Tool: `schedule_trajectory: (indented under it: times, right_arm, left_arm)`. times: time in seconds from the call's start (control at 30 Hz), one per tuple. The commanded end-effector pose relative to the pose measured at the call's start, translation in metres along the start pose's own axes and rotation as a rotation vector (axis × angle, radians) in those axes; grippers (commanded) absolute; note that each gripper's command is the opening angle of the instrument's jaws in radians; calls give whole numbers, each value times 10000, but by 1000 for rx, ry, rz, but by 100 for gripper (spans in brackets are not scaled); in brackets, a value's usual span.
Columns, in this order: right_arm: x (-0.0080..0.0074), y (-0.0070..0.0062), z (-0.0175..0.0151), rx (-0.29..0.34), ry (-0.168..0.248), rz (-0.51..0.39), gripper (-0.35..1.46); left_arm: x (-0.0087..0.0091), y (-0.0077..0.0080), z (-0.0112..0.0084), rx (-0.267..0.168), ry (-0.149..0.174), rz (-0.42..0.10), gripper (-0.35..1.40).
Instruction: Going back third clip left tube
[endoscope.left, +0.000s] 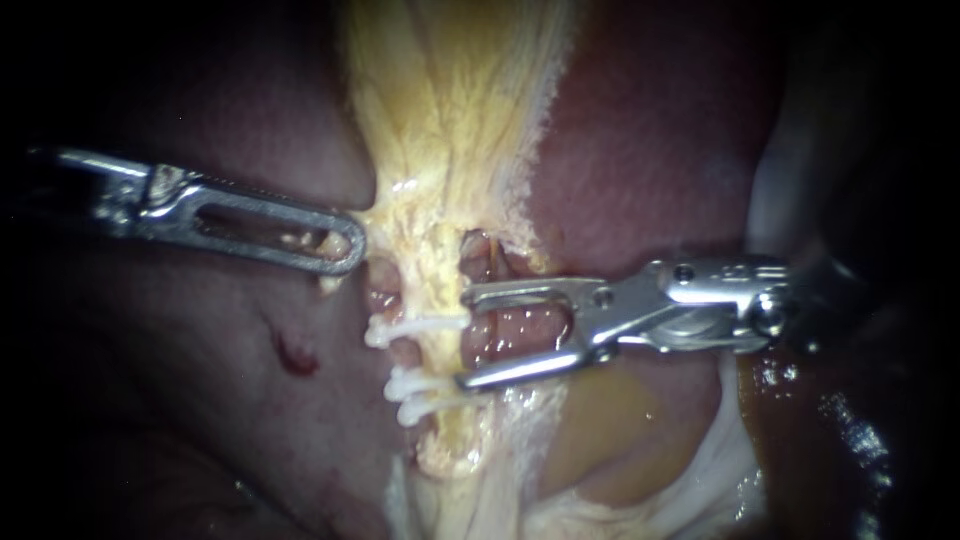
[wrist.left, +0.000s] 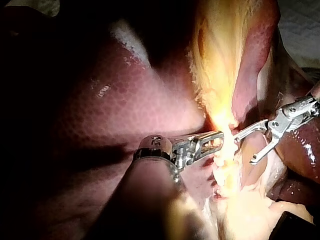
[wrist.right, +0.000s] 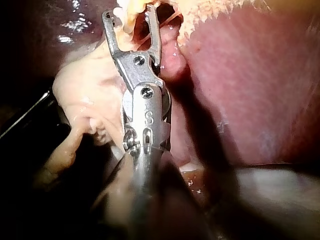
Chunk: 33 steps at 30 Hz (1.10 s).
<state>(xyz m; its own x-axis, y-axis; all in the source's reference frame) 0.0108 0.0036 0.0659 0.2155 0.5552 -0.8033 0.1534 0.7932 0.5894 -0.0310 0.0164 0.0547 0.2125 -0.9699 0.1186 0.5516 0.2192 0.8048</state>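
A pale yellow strand of tissue (endoscope.left: 440, 200) runs down the middle between lobes of liver. Three white clips cross it: one (endoscope.left: 415, 325) higher up and two close together (endoscope.left: 420, 395) below. My left instrument (endoscope.left: 345, 250) comes in from the left with its slotted jaws shut on the strand's left edge, also seen in its wrist view (wrist.left: 217, 139). My right instrument (endoscope.left: 467, 340) stands just right of the strand with its jaws wide open and nothing held. Its upper tip is level with the upper clip and its lower tip is by the lower pair (wrist.left: 245, 150) (wrist.right: 129, 12).
Dark red liver (endoscope.left: 650, 150) lies on both sides of the strand, with a small red spot (endoscope.left: 295, 355) on the left lobe. A tan, glistening bulge (endoscope.left: 620, 430) sits under the right instrument's shaft. White tissue (endoscope.left: 720, 480) edges it below.
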Motion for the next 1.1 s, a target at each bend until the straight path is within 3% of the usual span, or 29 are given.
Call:
schedule_trajectory:
  times: [0.03, 0.33, 0.67, 0.87, 1.1]
  right_arm:
    - [3, -2, -9, -5, -3, -12, 49]
    - [23, -13, -64, -42, -25, -68, 49]
    - [37, -19, -87, -50, -31, -92, 50]
    - [37, -20, -86, -50, -30, -93, 50]
    - [37, -21, -86, -50, -30, -93, 50]
  left_arm:
    - [0, 0, 0, 1, 0, 0, -35]
    - [0, 0, 0, 1, 0, 0, -35]
    - [-1, 0, 9, -2, -3, -1, -35]
    - [4, 4, 39, -1, -8, 3, -35]
    - [5, 16, 84, -10, 22, 10, -35]
